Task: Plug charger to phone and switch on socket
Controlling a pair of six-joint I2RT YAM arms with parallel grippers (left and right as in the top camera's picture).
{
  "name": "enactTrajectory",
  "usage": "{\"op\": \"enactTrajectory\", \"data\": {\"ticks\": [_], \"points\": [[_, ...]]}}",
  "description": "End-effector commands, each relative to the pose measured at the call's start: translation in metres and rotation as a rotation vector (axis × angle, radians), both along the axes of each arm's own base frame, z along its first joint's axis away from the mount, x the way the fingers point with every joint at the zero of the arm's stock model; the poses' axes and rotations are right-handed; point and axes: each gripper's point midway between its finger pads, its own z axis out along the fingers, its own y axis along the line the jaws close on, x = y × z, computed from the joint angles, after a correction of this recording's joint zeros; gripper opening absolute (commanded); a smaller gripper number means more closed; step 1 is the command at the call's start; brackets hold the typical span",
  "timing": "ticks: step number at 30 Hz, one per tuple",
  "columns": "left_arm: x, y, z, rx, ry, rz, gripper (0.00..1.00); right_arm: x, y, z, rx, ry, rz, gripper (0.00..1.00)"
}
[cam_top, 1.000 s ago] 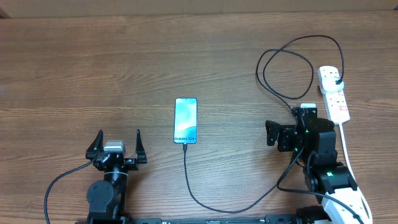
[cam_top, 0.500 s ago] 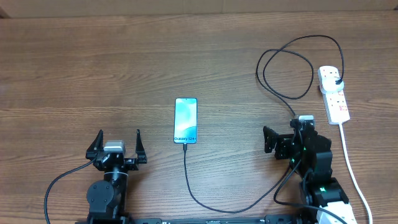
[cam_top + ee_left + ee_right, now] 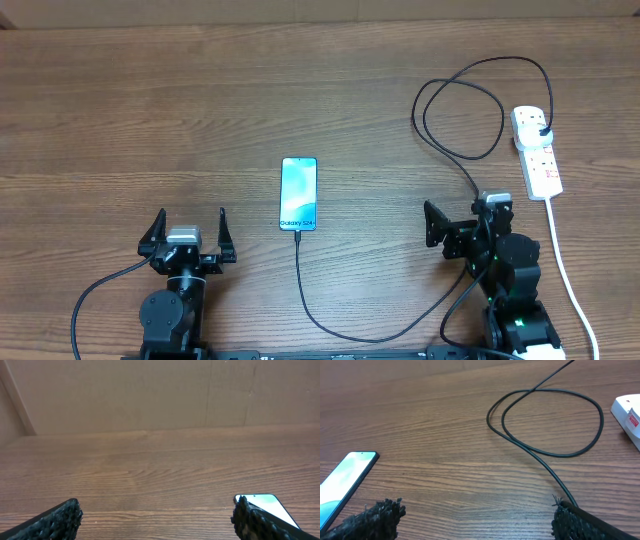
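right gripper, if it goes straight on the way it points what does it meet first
Probably the charger, whose black loop lies on the table just ahead of the right gripper. The phone sits off to its left, the socket to its right. Height is unclear.

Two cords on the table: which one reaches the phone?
The thin black charger cable, whose tip meets the phone at its near end. The thick white cord only trails from the power strip.
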Motion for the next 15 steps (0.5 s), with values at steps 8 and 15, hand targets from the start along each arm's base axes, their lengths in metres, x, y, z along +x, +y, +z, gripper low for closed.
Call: {"op": "enactTrajectory", "data": {"ticks": [8, 15], "points": [[-0.0002, -0.0006, 0.0007, -0.013, -0.007, -0.002, 1.0, -0.0048, 0.002, 0.0063, 0.011, -0.055, 0.01, 1.0], [-0.0002, -0.0005, 0.0005, -0.013, -0.007, -0.002, 1.0, -0.0032, -0.0059, 0.0086, -0.005, -0.067, -0.034, 1.0]]}}
